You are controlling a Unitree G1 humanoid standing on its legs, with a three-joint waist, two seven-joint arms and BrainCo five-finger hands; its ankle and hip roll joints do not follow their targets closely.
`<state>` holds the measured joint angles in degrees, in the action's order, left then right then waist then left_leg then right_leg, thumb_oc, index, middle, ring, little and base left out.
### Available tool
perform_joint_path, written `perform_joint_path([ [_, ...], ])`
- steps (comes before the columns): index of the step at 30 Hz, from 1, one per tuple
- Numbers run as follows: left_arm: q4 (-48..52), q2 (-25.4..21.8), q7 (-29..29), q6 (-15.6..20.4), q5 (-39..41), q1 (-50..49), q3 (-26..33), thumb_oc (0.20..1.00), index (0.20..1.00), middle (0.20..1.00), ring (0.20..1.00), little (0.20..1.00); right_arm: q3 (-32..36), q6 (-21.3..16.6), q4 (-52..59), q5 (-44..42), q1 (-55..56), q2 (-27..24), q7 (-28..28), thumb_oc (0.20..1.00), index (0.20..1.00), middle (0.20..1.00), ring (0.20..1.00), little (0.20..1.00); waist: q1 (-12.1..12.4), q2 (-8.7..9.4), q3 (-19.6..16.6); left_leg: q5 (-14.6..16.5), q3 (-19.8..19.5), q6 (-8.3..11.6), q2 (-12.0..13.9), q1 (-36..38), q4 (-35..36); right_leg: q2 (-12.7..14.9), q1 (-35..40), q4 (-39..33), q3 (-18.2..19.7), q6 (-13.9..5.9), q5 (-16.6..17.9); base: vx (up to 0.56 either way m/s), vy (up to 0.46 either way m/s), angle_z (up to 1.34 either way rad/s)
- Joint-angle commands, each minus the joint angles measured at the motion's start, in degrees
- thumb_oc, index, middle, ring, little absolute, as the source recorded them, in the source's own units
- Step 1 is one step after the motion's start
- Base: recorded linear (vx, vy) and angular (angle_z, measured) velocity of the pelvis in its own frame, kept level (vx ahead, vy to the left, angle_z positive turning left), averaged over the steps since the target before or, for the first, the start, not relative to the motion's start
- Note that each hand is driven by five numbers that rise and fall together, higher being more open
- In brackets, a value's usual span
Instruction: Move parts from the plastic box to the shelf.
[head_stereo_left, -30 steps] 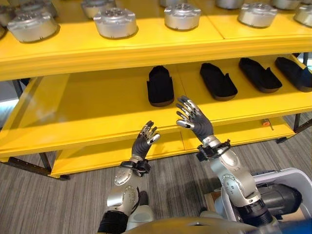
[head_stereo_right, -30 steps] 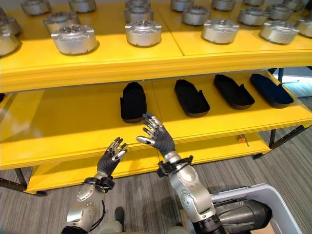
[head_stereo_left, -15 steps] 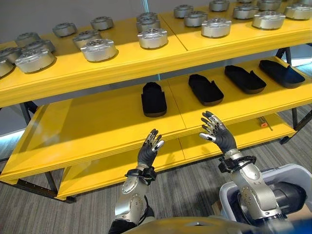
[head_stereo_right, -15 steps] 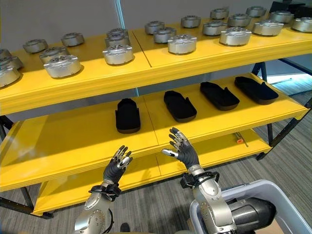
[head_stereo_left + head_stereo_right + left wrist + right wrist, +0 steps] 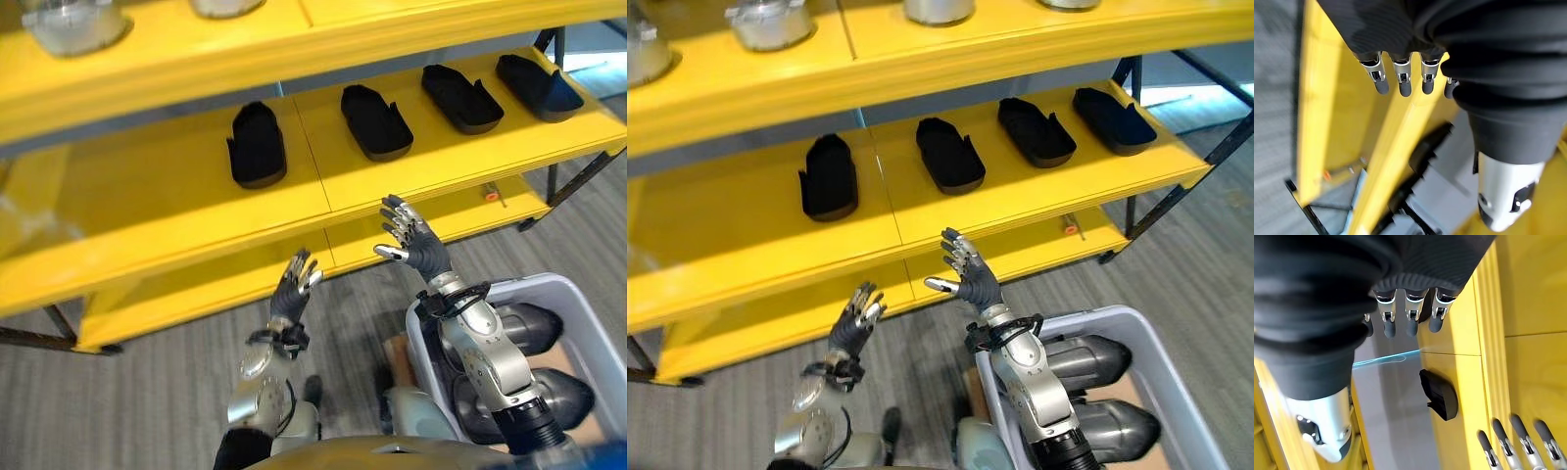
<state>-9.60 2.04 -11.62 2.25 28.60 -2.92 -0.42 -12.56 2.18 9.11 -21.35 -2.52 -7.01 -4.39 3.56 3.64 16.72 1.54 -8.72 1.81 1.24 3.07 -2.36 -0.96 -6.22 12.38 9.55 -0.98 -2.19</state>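
The grey plastic box (image 5: 566,286) stands at the lower right and holds dark grey and silver parts (image 5: 534,328). Several black parts (image 5: 257,145) lie in a row on the yellow shelf's (image 5: 147,196) middle level. My left hand (image 5: 294,284) is raised before the shelf's lowest level, open and empty. My right hand (image 5: 411,240) is raised a little higher, just beyond the box's near corner, also open and empty. In the left wrist view its fingers (image 5: 1400,81) are straight. The right wrist view shows straight fingers (image 5: 1410,318) with a black part (image 5: 1439,394) beyond them.
Round silver parts (image 5: 71,24) stand on the shelf's top level. A small orange-tipped thing (image 5: 490,194) lies on the lowest level at the right. Black shelf legs (image 5: 578,181) reach the grey carpet. The middle level's left end (image 5: 118,206) is bare.
The whole view has shifted down and to the right, so the box shows more. My right hand has drawn back from the middle level's edge. Both hands stay open and empty.
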Motion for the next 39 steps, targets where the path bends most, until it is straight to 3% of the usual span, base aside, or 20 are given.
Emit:
perform_joint_path([
  [1,6.35,-1.32,-1.08,3.34,0.47,-0.94,1.56,1.000,1.000,1.000,1.000,1.000,0.96,-2.72,1.77,-3.19,-2.41,2.12,-1.05,1.000,1.000,1.000,1.000,1.000,-1.08,-1.74,-1.52,-6.01,0.95,0.22,1.52,-2.79,0.59,4.84,4.81,-8.62,3.11,-0.27,8.34,-0.03,0.144,-0.47],
  [3,6.52,-1.34,-1.17,3.34,0.27,-0.89,1.25,1.000,1.000,1.000,1.000,1.000,1.62,-2.30,-0.09,-4.04,-1.58,3.79,-2.09,1.000,1.000,1.000,1.000,1.000,-1.52,-1.97,-2.97,-5.41,-0.75,0.19,0.78,-0.89,2.65,5.73,4.41,-9.17,3.11,0.63,8.11,-0.01,0.247,-0.13],
  [9,4.31,-0.70,-0.69,2.95,-0.12,0.39,0.19,1.000,1.000,1.000,1.000,1.000,2.89,-1.80,-4.51,-7.41,0.12,7.64,-3.96,1.000,1.000,1.000,1.000,1.000,-4.20,-3.40,-3.98,-5.44,1.38,-0.23,0.27,2.17,6.72,4.73,1.41,-7.83,4.20,0.41,8.55,-0.01,0.185,-0.23],
  [10,4.13,-0.82,-0.55,2.73,-0.52,0.21,-0.11,1.000,1.000,1.000,1.000,1.000,2.54,-1.70,-5.74,-7.44,-0.36,7.62,-4.39,1.000,1.000,1.000,1.000,1.000,-4.19,-4.09,-2.99,-5.50,3.14,-0.23,0.86,2.79,6.68,3.85,0.00,-5.26,1.03,-0.10,8.34,-0.05,0.157,-0.57],
  [11,4.16,-0.77,-0.25,2.66,-0.79,-0.23,0.07,1.000,1.000,1.000,1.000,1.000,1.71,-1.48,-6.24,-7.89,-0.86,7.74,-4.81,1.000,1.000,1.000,1.000,1.000,-3.74,-4.98,-2.07,-5.57,5.49,-0.03,1.61,3.25,6.24,4.56,-0.30,-2.46,-4.88,-0.15,7.46,-0.05,0.107,-0.85],
  [12,4.36,-0.47,-0.11,2.59,-0.69,-0.88,0.30,1.000,1.000,1.000,1.000,1.000,1.35,-1.34,-6.75,-8.08,-1.21,7.79,-5.20,1.000,1.000,1.000,1.000,1.000,-3.41,-5.32,-1.75,-5.76,6.61,0.31,1.91,3.32,5.83,5.26,0.01,-1.46,-6.81,-0.05,7.30,-0.05,0.091,-1.16],
  [13,5.21,0.34,-0.07,2.43,-0.34,-2.54,0.53,1.000,1.000,1.000,1.000,1.000,0.55,-1.08,-7.18,-8.69,-1.44,8.59,-5.39,1.000,1.000,1.000,1.000,1.000,-2.54,-5.28,-1.61,-5.34,9.08,0.60,1.95,4.17,5.58,6.77,2.44,-1.19,-11.48,-0.22,6.58,-0.04,0.046,-1.27],
  [15,5.81,0.81,-0.25,2.30,0.06,-4.24,0.44,1.000,1.000,1.000,1.000,1.000,0.17,-1.09,-7.49,-8.67,-1.49,9.06,-5.68,1.000,1.000,1.000,1.000,1.000,-1.80,-5.06,-1.73,-5.07,10.71,0.79,2.11,4.83,5.48,7.60,4.75,-1.90,-12.74,-0.52,6.76,-0.04,0.006,-1.58],
  [17,6.33,2.55,-0.23,2.45,0.49,-6.15,1.68,1.000,1.000,1.000,1.000,1.000,-0.74,-0.24,-10.33,-8.27,-2.55,12.69,-6.28,1.000,1.000,1.000,1.000,1.000,1.10,-4.63,-3.86,-4.86,15.69,1.47,2.55,5.96,5.70,10.65,11.61,-4.95,-20.19,-1.48,6.64,0.04,-0.056,-1.76],
  [19,6.63,3.68,-0.27,2.58,0.94,-7.28,2.90,1.000,1.000,1.000,1.000,1.000,-0.95,0.41,-11.50,-8.20,-3.09,14.15,-6.73,1.000,1.000,1.000,1.000,1.000,2.64,-4.56,-5.46,-4.66,17.70,1.85,2.93,6.48,5.53,12.54,14.43,-7.50,-24.75,-1.58,5.97,0.08,-0.075,-1.56],
  [23,6.38,4.77,-0.56,3.18,1.17,-7.84,4.94,1.000,1.000,1.000,1.000,1.000,-0.17,0.86,-13.04,-7.93,-3.29,16.11,-7.67,1.000,1.000,1.000,1.000,1.000,4.13,-3.96,-6.58,-4.54,19.34,1.93,3.52,7.58,5.51,12.22,17.25,-13.52,-25.51,-0.90,6.42,0.07,-0.094,-1.18],
  [27,4.29,4.79,-0.50,3.79,1.18,-7.40,4.98,1.000,1.000,1.000,1.000,1.000,1.91,0.87,-13.14,-7.59,-2.49,16.39,-8.61,1.000,1.000,1.000,1.000,1.000,2.23,-3.80,-6.89,-4.91,19.94,2.05,5.24,8.67,6.70,9.23,16.19,-17.38,-23.34,-0.31,5.30,0.09,-0.122,-0.65],
  [39,-0.16,6.06,-1.82,4.32,0.88,-5.23,1.16,1.000,1.000,1.000,1.000,1.000,8.19,-0.30,-12.82,-7.42,-1.47,15.13,-8.60,1.000,1.000,1.000,1.000,1.000,-3.85,-3.52,-7.49,-4.76,21.70,2.67,7.63,9.32,7.27,7.64,13.87,-17.38,-23.68,0.06,3.87,0.08,-0.100,-0.02],
])
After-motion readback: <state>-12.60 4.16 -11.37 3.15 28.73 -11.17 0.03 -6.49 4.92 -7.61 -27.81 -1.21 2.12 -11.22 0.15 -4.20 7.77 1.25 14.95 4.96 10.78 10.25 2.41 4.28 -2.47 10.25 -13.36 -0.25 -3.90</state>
